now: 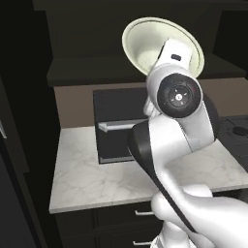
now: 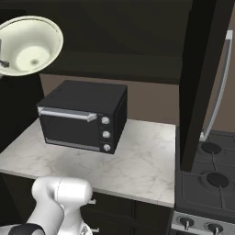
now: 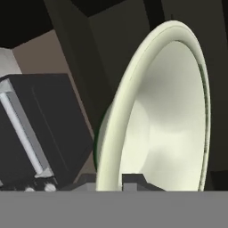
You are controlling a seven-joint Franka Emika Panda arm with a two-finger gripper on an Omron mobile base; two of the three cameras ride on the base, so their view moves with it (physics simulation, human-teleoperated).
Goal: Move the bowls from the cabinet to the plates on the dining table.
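Note:
My gripper [image 3: 109,180] is shut on the rim of the cream-white bowl [image 3: 169,111], which is tipped on its side with its hollow facing the cameras. The bowl [image 1: 145,43] hangs high in front of the dark cabinet [image 1: 92,48], above the toaster oven, with my hand [image 1: 173,52] in front of its lower right part in the left base view. In the right base view the bowl [image 2: 30,46] is at the top left, with the gripper [image 2: 3,62] at the frame's edge. A dark green band shows low on its outside. The plates and the dining table are out of view.
A black toaster oven [image 2: 82,114] stands on the small marble counter [image 2: 137,160], with dark drawers [image 1: 121,218] below. To the right are an open cabinet door [image 2: 199,82] with a long silver handle [image 2: 220,92] and a stove [image 2: 206,183].

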